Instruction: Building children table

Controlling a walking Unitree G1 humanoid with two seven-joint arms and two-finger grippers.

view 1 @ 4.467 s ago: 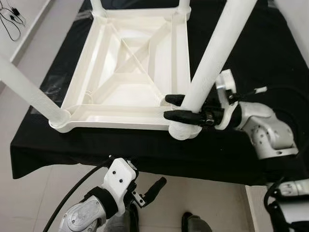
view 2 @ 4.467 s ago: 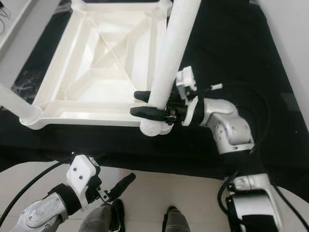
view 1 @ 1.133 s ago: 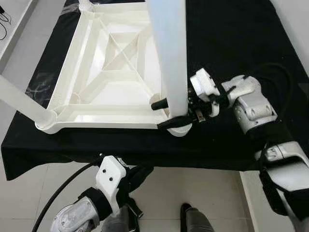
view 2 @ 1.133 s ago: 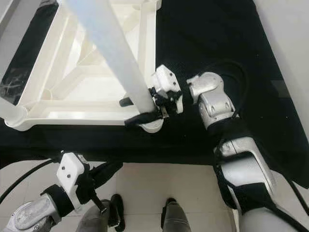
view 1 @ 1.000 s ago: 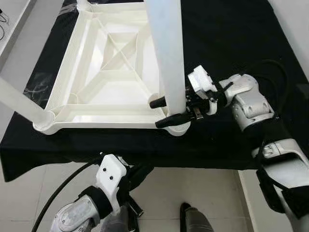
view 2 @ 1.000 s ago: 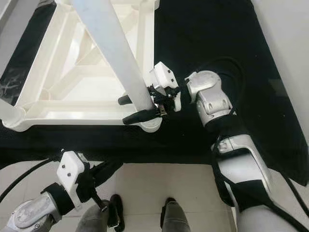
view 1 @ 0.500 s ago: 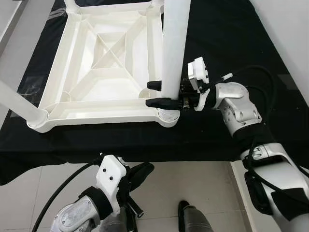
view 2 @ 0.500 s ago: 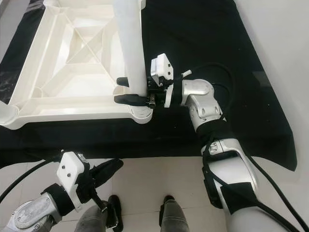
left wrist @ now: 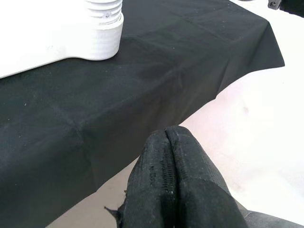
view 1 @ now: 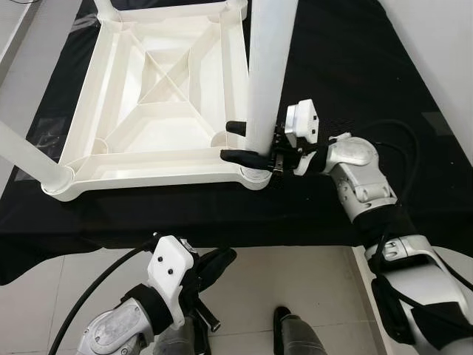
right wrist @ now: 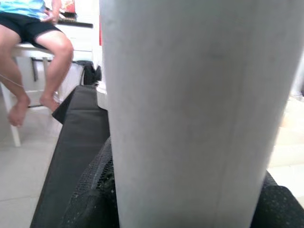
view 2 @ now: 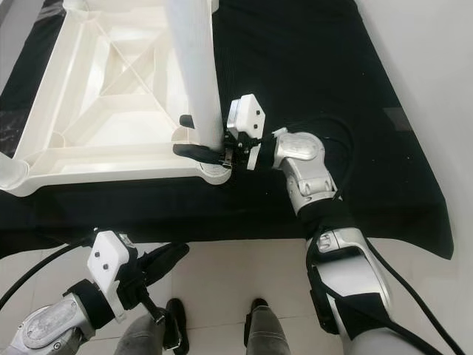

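A: What sits furthest left?

B: A white leg (view 1: 29,157) slants in from the left edge and ends in the near-left corner of the upturned white tabletop (view 1: 155,111). The tabletop lies underside up on the black cloth (view 1: 347,66) that covers the bench, its ribs forming an X in the middle.

A: And the left gripper (view 1: 214,268)?

B: Low, in front of the bench edge over the tiled floor (view 1: 295,281), well apart from the tabletop. In the left wrist view its 2 black fingers (left wrist: 166,180) are pressed flat together with nothing between them, and a ribbed white corner socket (left wrist: 102,28) sits on the cloth above.

A: Moving right?

B: A second white leg (view 1: 264,74) stands in the near-right corner of the tabletop, leaning slightly, its foot in the socket.

A: Who holds it?

B: The right gripper (view 1: 244,142). It reaches in from the right, 1 black finger (view 1: 240,156) on the near side of the leg and 1 on the far side, clamped around it just above the socket. The right wrist view has the leg (right wrist: 190,114) close up between dark finger pads.

A: Anything else?

B: In that wrist view, a person's bare legs (right wrist: 33,61) beside a seat, far behind.
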